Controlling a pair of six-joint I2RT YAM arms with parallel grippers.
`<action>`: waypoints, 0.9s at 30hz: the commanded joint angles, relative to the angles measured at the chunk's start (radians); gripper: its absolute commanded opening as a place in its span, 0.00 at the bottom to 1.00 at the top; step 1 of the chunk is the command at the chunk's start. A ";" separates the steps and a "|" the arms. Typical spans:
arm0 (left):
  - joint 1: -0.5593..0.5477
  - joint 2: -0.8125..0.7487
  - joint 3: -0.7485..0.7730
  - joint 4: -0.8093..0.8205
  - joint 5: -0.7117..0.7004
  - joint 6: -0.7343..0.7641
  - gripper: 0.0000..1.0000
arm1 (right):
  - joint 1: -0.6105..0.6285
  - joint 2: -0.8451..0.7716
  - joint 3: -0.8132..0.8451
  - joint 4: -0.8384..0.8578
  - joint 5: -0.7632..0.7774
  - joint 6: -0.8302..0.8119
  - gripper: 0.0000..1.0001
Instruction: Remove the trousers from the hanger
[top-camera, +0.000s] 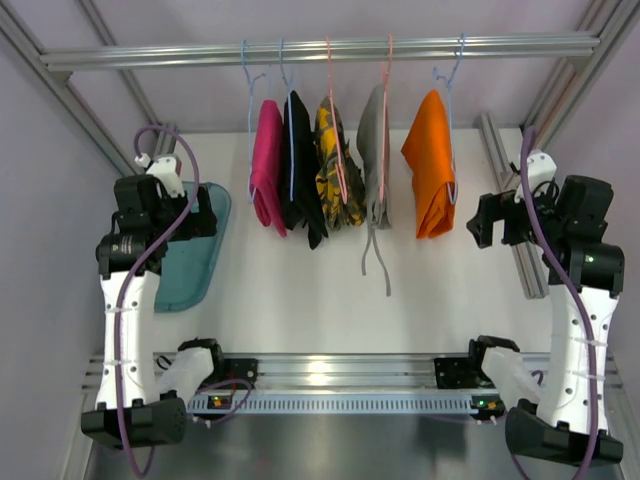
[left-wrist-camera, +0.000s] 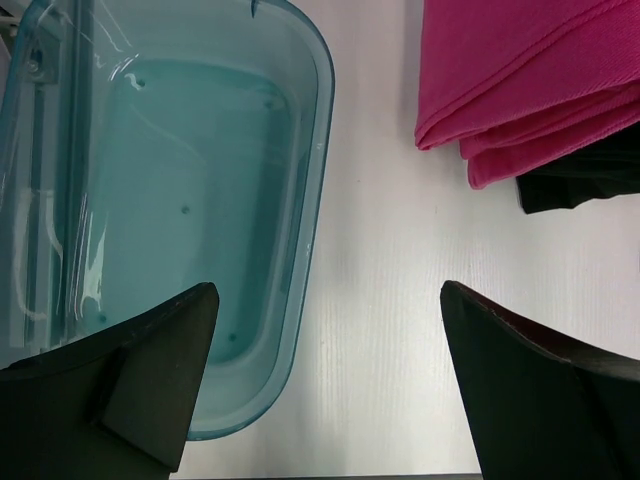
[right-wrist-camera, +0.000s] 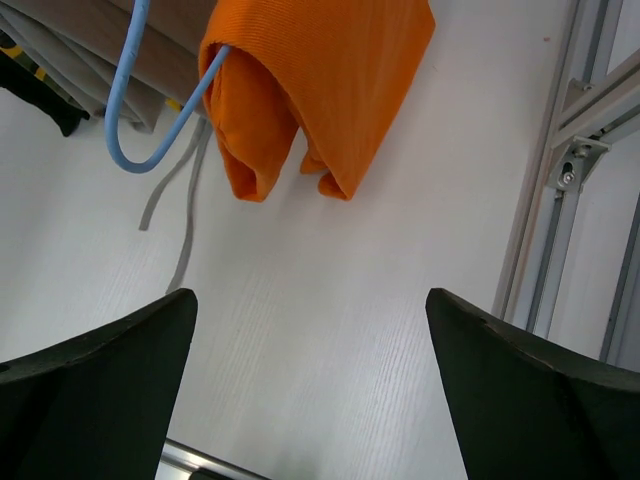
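The magenta-pink trousers (top-camera: 267, 165) hang folded over a blue hanger (top-camera: 249, 70) on the rail, with the black trousers (top-camera: 300, 170) right beside them on a second blue hanger. In the left wrist view the pink trousers (left-wrist-camera: 530, 80) fill the top right, with a strip of the black pair (left-wrist-camera: 580, 180) under them. My left gripper (left-wrist-camera: 325, 380) is open and empty, over the table beside the tray, left of the pink pair; in the top view it (top-camera: 200, 215) is at the left. My right gripper (right-wrist-camera: 310, 390) is open and empty, to the right of the orange garment.
A teal tray (left-wrist-camera: 300, 200) lies at the left, also in the top view (top-camera: 195, 270). A camouflage garment (top-camera: 335, 165), a grey one with drawstrings (top-camera: 375, 160) and an orange one (top-camera: 430, 165) hang further right. Aluminium frame posts (right-wrist-camera: 560, 200) stand at the right.
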 joint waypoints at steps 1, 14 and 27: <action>-0.002 -0.005 0.058 0.031 0.015 -0.020 0.99 | 0.006 0.020 0.060 0.004 -0.021 0.018 0.99; 0.000 0.090 0.202 0.370 0.577 -0.275 0.99 | 0.006 0.103 0.171 -0.012 -0.003 0.057 1.00; -0.002 0.282 0.100 0.970 0.783 -0.737 0.90 | 0.006 0.179 0.258 -0.035 -0.013 0.066 0.99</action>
